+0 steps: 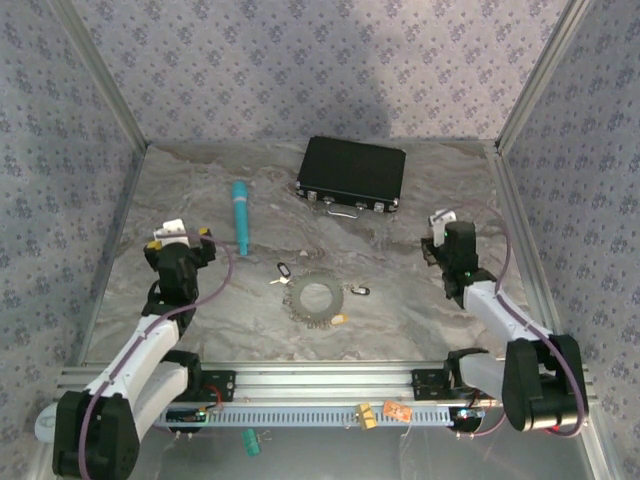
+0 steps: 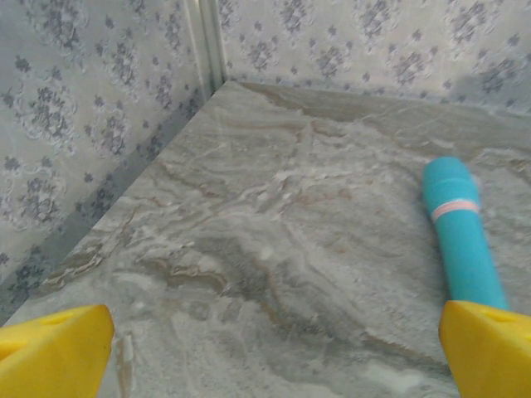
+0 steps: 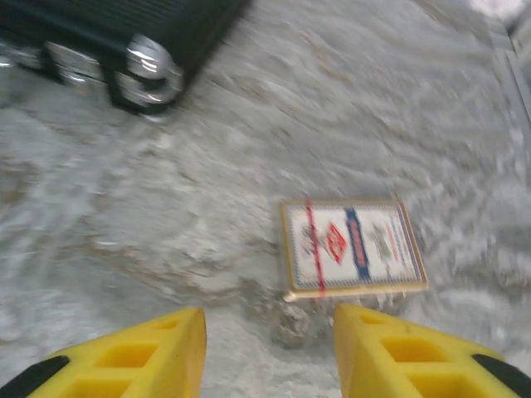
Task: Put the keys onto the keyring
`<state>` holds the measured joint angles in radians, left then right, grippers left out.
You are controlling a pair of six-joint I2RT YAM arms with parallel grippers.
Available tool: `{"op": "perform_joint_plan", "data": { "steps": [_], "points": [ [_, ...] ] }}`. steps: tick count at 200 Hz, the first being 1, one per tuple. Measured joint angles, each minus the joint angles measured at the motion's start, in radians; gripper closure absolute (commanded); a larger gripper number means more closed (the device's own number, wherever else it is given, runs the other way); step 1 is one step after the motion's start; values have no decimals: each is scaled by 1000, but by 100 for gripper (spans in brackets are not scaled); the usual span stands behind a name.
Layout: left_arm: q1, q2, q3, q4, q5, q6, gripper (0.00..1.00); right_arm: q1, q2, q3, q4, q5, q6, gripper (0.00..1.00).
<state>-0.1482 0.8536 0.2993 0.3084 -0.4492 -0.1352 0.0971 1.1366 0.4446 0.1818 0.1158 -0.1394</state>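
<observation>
The keyring [image 1: 316, 295] lay mid-counter [image 1: 400, 330], with the keys [image 1: 281, 270] scattered near its rim. The left hand [image 1: 183, 236] was spread wide beside a teal pen [image 1: 240, 215]. The right hand [image 1: 438, 224] stood parted and empty.

The left gripper [image 2: 265, 369] is seen at the bottom edge. Its two yellow fingertips [image 2: 50, 352] are set wide apart in the lower corners, and nothing is held between them. A grey marbled table [image 2: 274, 240] is spread out below and ahead. A teal pen [image 2: 460, 232] is laid on the table at the right, ringed by a pale pink band [image 2: 455, 207] near its far end. Its near end is hidden behind the fingertip in the lower right corner. The table is bordered at the back and left by walls [image 2: 75, 99] papered in a pale blue floral pattern. A metal post [image 2: 205, 41] is set upright in the corner where they meet.
</observation>
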Motion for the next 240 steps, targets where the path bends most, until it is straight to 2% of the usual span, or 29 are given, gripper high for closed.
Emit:
{"op": "perform_joint_plan", "data": {
  "steps": [14, 36, 86, 105, 123, 180, 230, 237, 240],
  "points": [
    [25, 41, -43, 54, 13, 7, 0, -26, 60, -75, 131, 0, 32, 57],
    [46, 153, -75, 151, 34, 26, 0, -21, 173, -98, 277, -4, 33, 57],
    [48, 447, -78, 478, 121, 106, 0, -64, 269, -120, 568, -75, 21, 57],
    [48, 564, -75, 592, 179, 143, 2, -88, 330, -127, 636, -91, 25, 56],
    [50, 676, -71, 698, 227, 169, 0, -103, 373, -106, 621, -113, 40, 57],
    [93, 691, 76, 613, 220, 141, 0, -138, 378, -64, 608, -125, 85, 46],
    [119, 691, 85, 552, 243, 119, 0, -138, 378, -64, 608, -131, 92, 42],
    [126, 691, 85, 542, 256, 116, 0, -138, 378, -64, 608, -132, 92, 38],
    [131, 691, 86, 537, 260, 114, 0, -138, 378, -64, 608, -132, 95, 29]
  ]
}}
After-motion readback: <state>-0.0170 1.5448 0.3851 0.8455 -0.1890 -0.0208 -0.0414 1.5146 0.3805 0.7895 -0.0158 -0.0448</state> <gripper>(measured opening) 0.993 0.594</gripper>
